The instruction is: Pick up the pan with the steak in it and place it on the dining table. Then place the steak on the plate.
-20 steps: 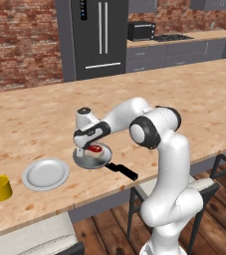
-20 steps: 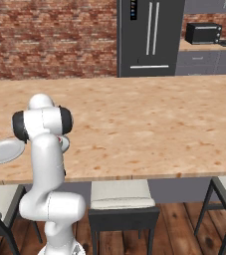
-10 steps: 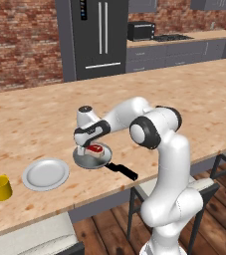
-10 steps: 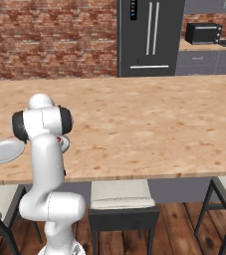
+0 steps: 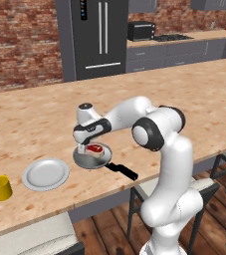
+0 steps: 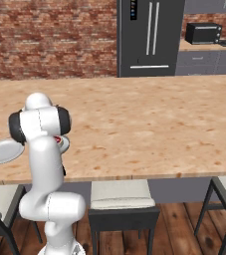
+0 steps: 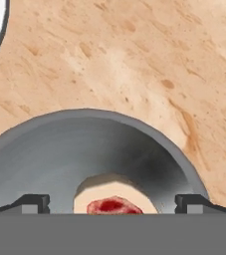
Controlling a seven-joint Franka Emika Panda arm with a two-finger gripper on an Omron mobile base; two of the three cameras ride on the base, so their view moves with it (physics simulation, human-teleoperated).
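Over the last second almost nothing changed: the fingers (image 7: 112, 201) stayed spread wide above the steak (image 5: 95, 148) in the pan (image 5: 92, 156) near the counter's (image 5: 194, 99) front edge, so the transfer to the plate (image 5: 46, 174) remained undone.

Two rear base views share the dining table (image 5: 184, 94) (same side, left and right); hand view looks closely down.

The jaws hang straight down over the pan (image 5: 90, 158), spread wide, with the steak (image 5: 95, 148) directly under them inside it. The pan sits on the tan bench (image 5: 45, 117), its black handle running out from below the jaws toward the near edge. Just beside the pan lies the plate (image 5: 46, 174), and past that stands 1 yellow cup (image 5: 1, 188).
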